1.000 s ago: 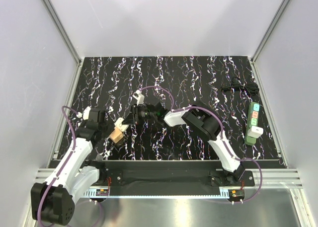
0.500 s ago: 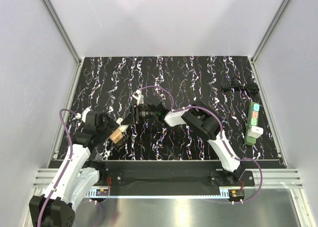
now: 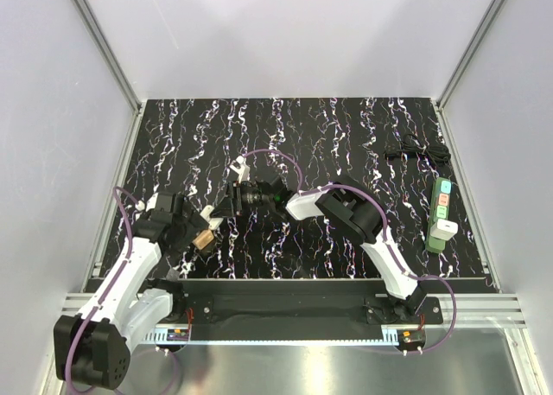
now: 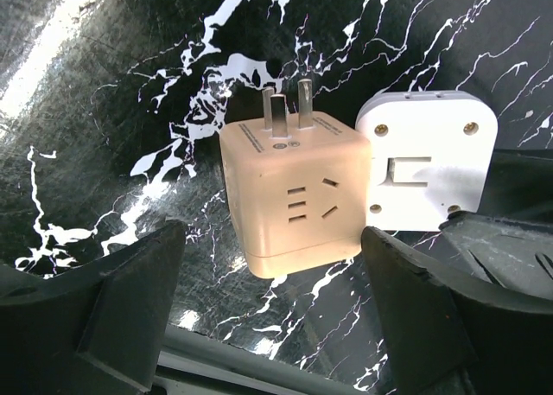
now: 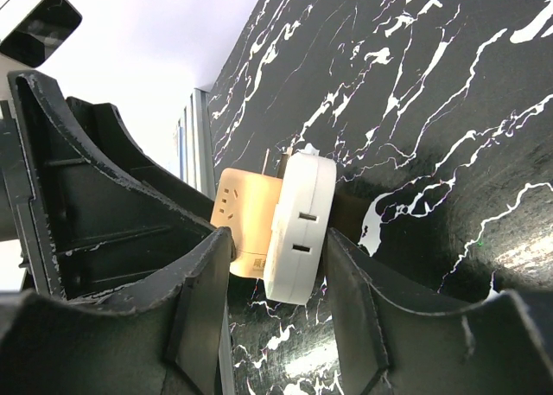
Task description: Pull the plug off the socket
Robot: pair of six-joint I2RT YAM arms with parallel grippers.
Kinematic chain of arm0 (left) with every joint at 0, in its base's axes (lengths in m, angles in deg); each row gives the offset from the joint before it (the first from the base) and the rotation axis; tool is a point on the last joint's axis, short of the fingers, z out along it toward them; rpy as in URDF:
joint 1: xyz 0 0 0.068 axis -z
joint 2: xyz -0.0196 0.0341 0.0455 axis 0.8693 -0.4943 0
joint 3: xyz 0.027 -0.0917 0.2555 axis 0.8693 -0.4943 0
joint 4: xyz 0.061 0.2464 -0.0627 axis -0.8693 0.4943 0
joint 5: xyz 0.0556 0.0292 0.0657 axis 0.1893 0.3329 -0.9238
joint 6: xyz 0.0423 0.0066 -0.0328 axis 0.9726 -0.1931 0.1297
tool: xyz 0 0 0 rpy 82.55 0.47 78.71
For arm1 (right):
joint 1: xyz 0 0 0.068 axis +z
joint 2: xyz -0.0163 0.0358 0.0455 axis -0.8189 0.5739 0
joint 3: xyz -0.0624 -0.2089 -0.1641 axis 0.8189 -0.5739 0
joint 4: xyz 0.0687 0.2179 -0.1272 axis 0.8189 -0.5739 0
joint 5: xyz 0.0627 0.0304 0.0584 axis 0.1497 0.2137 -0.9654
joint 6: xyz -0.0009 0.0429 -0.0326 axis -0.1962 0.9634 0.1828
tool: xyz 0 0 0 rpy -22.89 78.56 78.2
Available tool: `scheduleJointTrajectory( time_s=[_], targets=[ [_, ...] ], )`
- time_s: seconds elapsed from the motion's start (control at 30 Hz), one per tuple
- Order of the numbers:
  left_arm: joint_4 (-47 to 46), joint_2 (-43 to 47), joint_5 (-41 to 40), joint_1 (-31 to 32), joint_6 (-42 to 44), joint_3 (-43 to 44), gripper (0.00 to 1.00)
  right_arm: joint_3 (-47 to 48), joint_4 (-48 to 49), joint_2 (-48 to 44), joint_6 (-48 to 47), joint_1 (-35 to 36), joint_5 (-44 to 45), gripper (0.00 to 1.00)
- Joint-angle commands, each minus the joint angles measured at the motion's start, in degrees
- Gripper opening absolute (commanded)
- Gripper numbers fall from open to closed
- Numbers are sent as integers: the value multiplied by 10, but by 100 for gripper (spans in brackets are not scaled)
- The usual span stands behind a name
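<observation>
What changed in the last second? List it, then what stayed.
The left gripper opened and is now around the peach cube adapter, which is still beside the white adapter. The right gripper opened partly. The green power strip and black cable stayed put.

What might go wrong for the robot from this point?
The cube sits between the left hand's open fingers with the white plug tight against it, so closing may catch both. The right hand reaches at the same pair, so the two hands might collide.
</observation>
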Motion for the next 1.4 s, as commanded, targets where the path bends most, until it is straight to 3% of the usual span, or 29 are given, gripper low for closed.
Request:
scheduleJointTrajectory(
  time_s=[0.0, 0.53, 0.77, 0.9, 0.97, 1.1, 1.37],
  targets=[
    [-16, -4, -19, -2, 4, 17, 87, 3, 19, 0, -9, -4, -8, 54],
    [-60, -28, -22, -2, 3, -15, 85, 20, 17, 18, 5, -4, -22, 54],
    [-64, -12, -28, -2, 4, -33, 71, 30, 27, 29, 20, -3, -37, 53],
    [-71, -3, -23, -2, 10, -40, 54, 36, 37, 36, 28, -2, -48, 53],
    [-73, -1, -19, -3, 10, -42, 51, 39, 38, 39, 31, 1, -49, 53],
    [-77, 4, -13, -2, 14, -42, 52, 46, 38, 44, 33, 7, -54, 53],
    [-68, 50, -29, -3, 16, -36, 67, 46, 36, 43, 32, 8, -54, 53]
  ],
)
